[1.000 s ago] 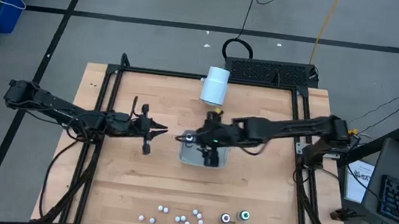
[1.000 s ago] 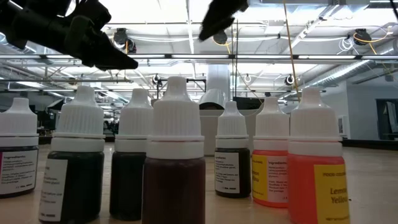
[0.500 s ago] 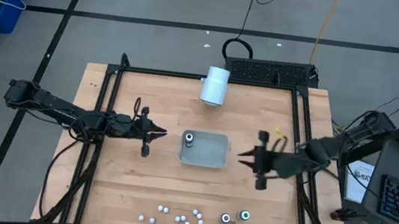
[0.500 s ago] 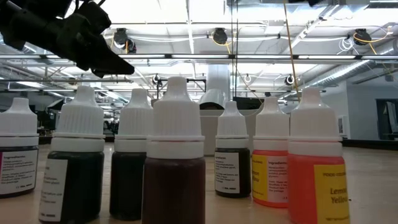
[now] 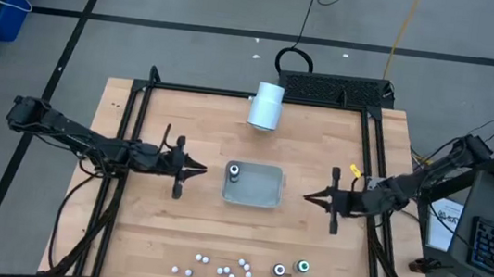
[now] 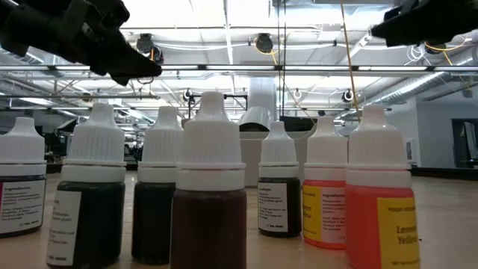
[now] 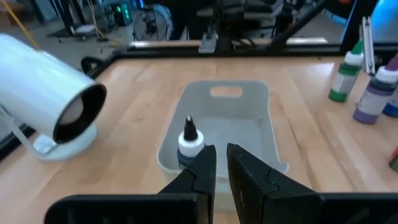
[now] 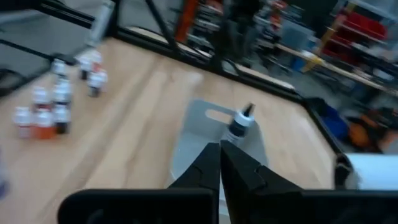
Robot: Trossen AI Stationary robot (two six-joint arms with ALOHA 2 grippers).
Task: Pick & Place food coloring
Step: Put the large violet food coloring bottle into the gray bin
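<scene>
One food coloring bottle [image 5: 234, 171] with a pale collar and dark tip stands upright on its base at the left end of the grey tray [image 5: 259, 192]. The other food coloring bottles [image 5: 221, 268], small white ones and three dark round ones [image 5: 289, 274], stand near the table's near edge. They fill the low view [image 6: 213, 187]. My left gripper [image 5: 203, 167] is slightly open and hovers just left of the tray, pointing at the bottle [image 7: 188, 140]. My right gripper [image 5: 307, 198] is shut and hovers just right of the tray [image 8: 199, 134], holding nothing.
A large white cylinder [image 5: 266, 106] sits tilted on a round stand at the table's far edge, behind the tray. A black metal frame [image 5: 140, 98] runs around the tabletop. Bare wood lies between the tray and the bottles at the near edge.
My right gripper has pulled back from over the tray toward the table's right edge and sunk a little. It has shut, and its fingers now point level at the tray. The bottle it stood over stays upright in the tray.
</scene>
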